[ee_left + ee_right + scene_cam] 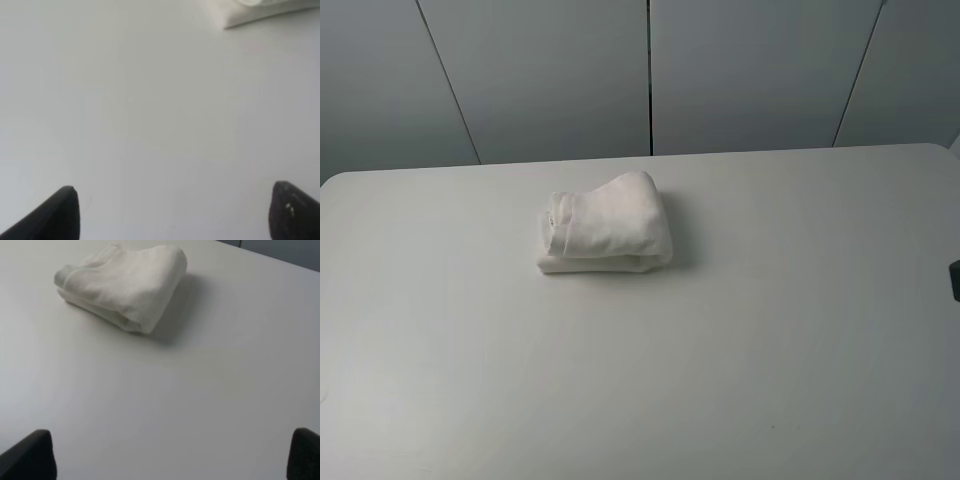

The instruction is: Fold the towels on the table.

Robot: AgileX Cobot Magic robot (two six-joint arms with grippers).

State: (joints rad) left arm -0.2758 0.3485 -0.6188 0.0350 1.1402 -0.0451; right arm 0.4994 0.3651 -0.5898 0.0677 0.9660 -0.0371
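Folded white terry-cloth towel [605, 223] lying in a compact bundle toward the far middle of the smooth white table [770, 380], left pincer [172, 210] released, right pincer [172, 452] released, both well apart from the cloth

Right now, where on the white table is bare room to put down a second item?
The folded white terry-cloth towel lies near the far middle of the matte white table. Bare surface borders it to the left, to the right and toward the near edge. Nowhere is crowded.
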